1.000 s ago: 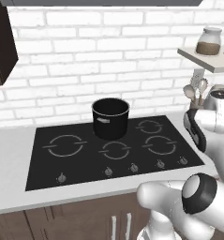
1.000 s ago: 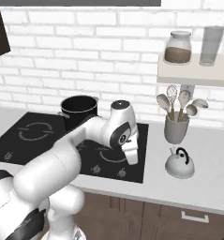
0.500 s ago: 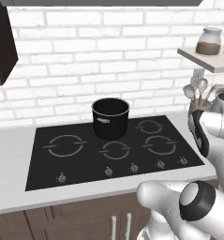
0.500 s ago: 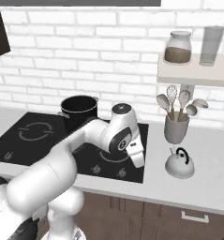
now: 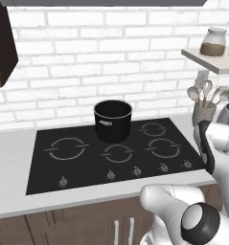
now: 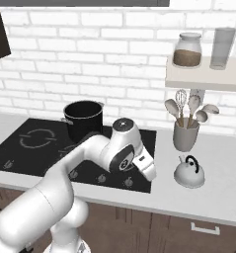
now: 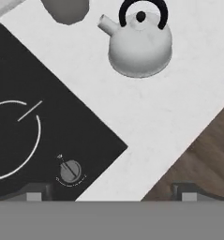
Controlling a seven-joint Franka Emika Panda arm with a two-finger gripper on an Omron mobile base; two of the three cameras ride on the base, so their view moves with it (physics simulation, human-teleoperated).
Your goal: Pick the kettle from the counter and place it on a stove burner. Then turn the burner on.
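Observation:
The kettle (image 6: 189, 172), small, white-silver, with a dark handle, stands on the pale counter (image 6: 223, 197) right of the black cooktop (image 6: 20, 153). In the hand view the kettle (image 7: 139, 44) lies near the top with its spout pointing left. My gripper (image 6: 150, 174) hovers over the cooktop's front right corner, left of the kettle and apart from it. It is open, its fingertips (image 7: 33, 192) spread wide with nothing between them. The stove burner (image 5: 66, 148), the largest ring, is at the cooktop's left and bare.
A black pot (image 5: 112, 119) stands on a rear burner. A grey utensil cup (image 6: 184, 136) sits just behind the kettle, under a shelf (image 6: 203, 79) with a jar and a glass. Knobs (image 7: 70, 171) line the cooktop's front edge. Wooden cabinet fronts (image 7: 197, 164) lie below.
The hand has swung right, from over the cooktop's right burners to its front right corner, closer to the kettle. The jaws stayed open.

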